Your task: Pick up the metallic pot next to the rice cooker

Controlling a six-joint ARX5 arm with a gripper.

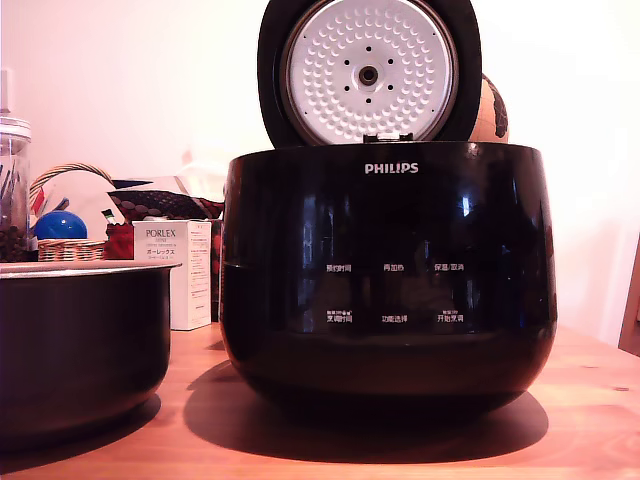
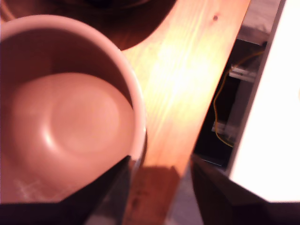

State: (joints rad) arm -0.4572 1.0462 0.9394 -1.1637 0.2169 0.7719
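In the exterior view we are starting at the left. There the metallic pot is standing on the wooden worktop, near the camera and cut off by the left edge of the picture; its thin pale rim is showing above the dark matte wall. Behind it, farther away, we are seeing a woven basket with a blue ball and a white box. To the right of the pot, with a narrow gap of bare wood between them, the rice cooker is sitting with its lid standing open.

In the wrist view we are looking down into the pot. The claw is standing open: one dark finger is lying over the inside of the pot and the other over the worktop outside, so the rim seems to be passing between them. We cannot tell if either finger is already touching the wall.

We are judging some risks here. The wall is smooth and the rim is thin, so the pot can tilt or slip out when only one side is being pinched. The worktop edge is also near the pot in this view, so a sideways push could be moving the pot toward it.
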